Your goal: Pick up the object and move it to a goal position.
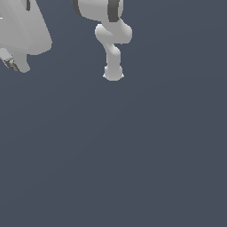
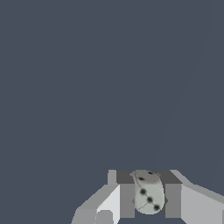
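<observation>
Grey finger pads [image 2: 127, 200] of the gripper [image 2: 149, 200] pinching a pale, dark-spotted die [image 2: 148, 196] between them, touching both sides. Beyond, only a plain slate-blue floor [image 1: 133, 155].

Just a plain dark slate-blue surface [image 1: 133, 155] filling both views (flat, no marks visible).

The white arm [image 1: 113, 42] hangs at the top, above the plain dark grey floor [image 1: 133, 155].
</observation>
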Available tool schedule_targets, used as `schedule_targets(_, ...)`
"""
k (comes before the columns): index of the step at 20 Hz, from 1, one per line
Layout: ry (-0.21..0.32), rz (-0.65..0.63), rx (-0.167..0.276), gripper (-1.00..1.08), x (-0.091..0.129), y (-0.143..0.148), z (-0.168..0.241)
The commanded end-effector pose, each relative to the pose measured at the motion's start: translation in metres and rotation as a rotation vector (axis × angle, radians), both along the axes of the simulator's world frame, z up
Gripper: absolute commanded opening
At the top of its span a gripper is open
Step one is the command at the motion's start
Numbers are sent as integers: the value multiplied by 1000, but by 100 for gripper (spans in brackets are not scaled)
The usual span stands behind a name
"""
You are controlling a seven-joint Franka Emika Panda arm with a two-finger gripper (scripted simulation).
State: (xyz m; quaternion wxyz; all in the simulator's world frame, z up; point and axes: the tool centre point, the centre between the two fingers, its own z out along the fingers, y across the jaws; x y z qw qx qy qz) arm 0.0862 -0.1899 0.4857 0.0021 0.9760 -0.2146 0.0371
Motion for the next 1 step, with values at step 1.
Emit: schedule_targets(1,0,0,0,-100,0,0,0)
